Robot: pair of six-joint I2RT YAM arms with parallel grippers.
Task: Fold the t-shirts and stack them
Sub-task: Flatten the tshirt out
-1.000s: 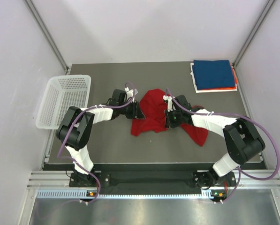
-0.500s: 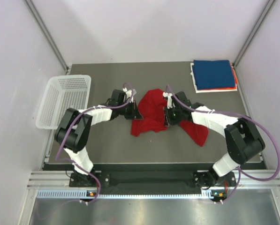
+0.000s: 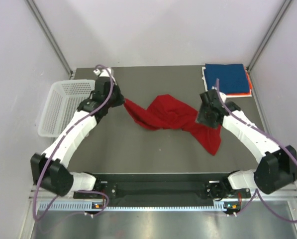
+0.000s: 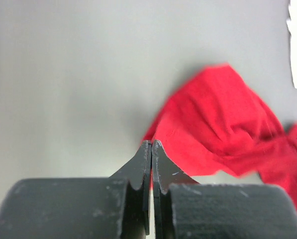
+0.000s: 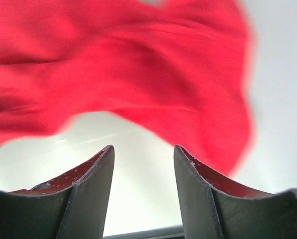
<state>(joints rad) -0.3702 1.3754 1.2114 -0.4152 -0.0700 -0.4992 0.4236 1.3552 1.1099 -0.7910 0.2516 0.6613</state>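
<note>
We count the folded stack (image 3: 227,79) done. Left of it the red t-shirt (image 3: 170,117) sprawls unfolded, one corner pinched in our closed left gripper (image 4: 151,145). Our right gripper (image 5: 143,149) stands open and empty.

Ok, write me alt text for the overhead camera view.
From above: the left claw pinches one end of a crumpled red t-shirt stretched across the dark table; the right claw is open at the shirt's other side. A white mesh basket sits at the left edge, a folded stack, blue on top, at the far right corner.
</note>
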